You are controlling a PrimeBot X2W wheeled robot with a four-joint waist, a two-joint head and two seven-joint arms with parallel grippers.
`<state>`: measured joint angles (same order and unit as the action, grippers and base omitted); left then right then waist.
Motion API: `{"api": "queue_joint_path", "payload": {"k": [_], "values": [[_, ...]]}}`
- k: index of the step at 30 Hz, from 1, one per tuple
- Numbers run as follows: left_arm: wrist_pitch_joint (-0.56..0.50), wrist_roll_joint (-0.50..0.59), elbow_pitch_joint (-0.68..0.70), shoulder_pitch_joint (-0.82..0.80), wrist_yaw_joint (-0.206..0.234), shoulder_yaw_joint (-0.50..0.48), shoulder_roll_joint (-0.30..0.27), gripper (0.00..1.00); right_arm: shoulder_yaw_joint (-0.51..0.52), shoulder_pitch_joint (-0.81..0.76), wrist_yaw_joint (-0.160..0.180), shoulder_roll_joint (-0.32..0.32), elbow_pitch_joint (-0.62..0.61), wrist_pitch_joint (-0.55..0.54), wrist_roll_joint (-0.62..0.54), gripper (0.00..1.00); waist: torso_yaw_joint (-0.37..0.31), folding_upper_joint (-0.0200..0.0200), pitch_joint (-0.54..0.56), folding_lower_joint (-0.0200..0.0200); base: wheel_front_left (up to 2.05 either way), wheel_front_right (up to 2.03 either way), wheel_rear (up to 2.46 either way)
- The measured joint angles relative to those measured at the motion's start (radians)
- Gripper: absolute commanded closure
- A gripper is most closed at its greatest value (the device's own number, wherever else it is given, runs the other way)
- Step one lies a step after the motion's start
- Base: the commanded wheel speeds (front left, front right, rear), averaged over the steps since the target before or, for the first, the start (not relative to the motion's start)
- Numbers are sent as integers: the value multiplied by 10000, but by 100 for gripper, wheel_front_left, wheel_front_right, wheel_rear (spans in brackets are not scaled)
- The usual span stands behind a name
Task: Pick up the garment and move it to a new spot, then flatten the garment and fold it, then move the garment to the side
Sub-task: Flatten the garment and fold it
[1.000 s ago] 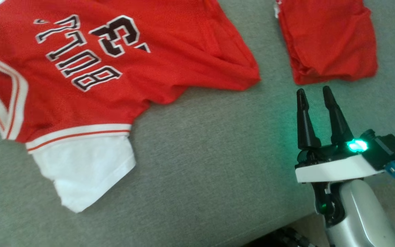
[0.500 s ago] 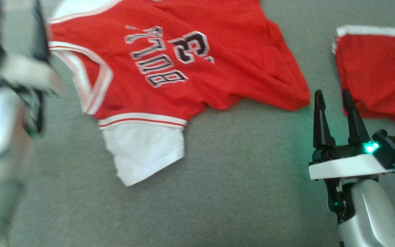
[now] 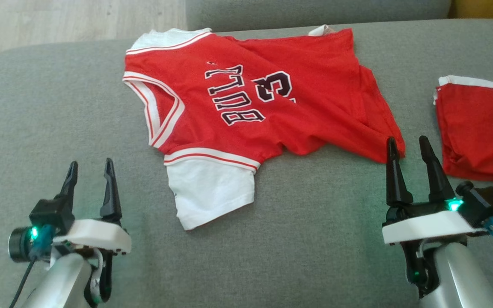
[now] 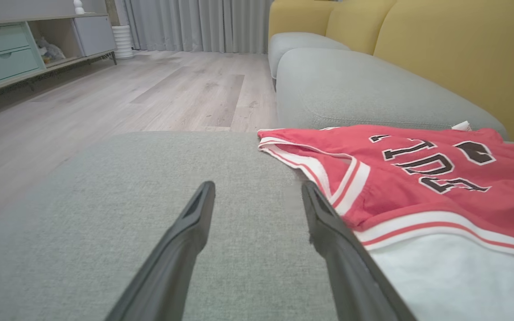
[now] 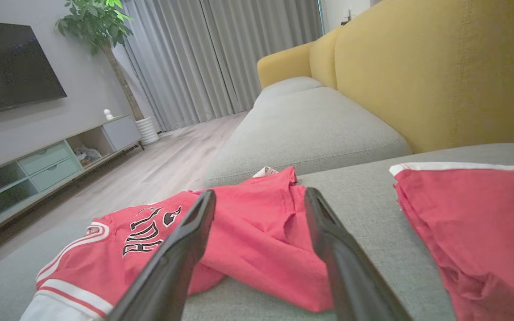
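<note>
- Jersey (image 3: 250, 98), red with a white sleeve, lies rumpled on grey cushion (image 3: 323, 248), ahead of both grippers and between them.
- left gripper (image 3: 91, 163): fingers spread, empty, jersey armhole ahead to its right, apart from it.
- right gripper (image 3: 407, 140): fingers spread, empty, tips at jersey's hem corner, contact unclear.
- second red garment (image 3: 477, 132): folded, just right of right gripper.

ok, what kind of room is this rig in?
Most likely a home living room: grey fabric sofa with yellow back cushions, dark wall-mounted TV above a low pale-green drawer cabinet, grey floor-length curtains over light wood flooring.
</note>
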<state>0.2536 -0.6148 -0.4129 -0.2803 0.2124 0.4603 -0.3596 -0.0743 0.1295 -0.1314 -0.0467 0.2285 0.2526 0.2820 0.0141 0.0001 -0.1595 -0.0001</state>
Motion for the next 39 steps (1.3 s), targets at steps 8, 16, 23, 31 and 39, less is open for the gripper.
{"api": "queue_joint_path", "payload": {"k": [8,16,23,31,39], "values": [[-102,178,232,-27,-282,257,255,0,-48,2,-2,0,-6,0,-2,0,-364,0,-110,1,0,0,0],[-802,174,-435,-232,-727,905,546,0,-104,1,-2,0,-15,0,-2,0,-672,0,-178,2,0,0,0],[-1256,171,-982,-428,-819,1126,617,0,-107,2,0,0,-67,0,-2,0,-903,0,-309,2,0,0,0],[-1927,71,-1611,-774,-809,1225,650,0,-107,3,-2,0,-115,0,0,0,-1170,0,-554,1,0,0,0],[-2314,-31,-1776,-1229,-984,1290,646,100,-42,10,-2,0,-171,0,0,0,-1242,0,-681,2,0,0,0]]}}
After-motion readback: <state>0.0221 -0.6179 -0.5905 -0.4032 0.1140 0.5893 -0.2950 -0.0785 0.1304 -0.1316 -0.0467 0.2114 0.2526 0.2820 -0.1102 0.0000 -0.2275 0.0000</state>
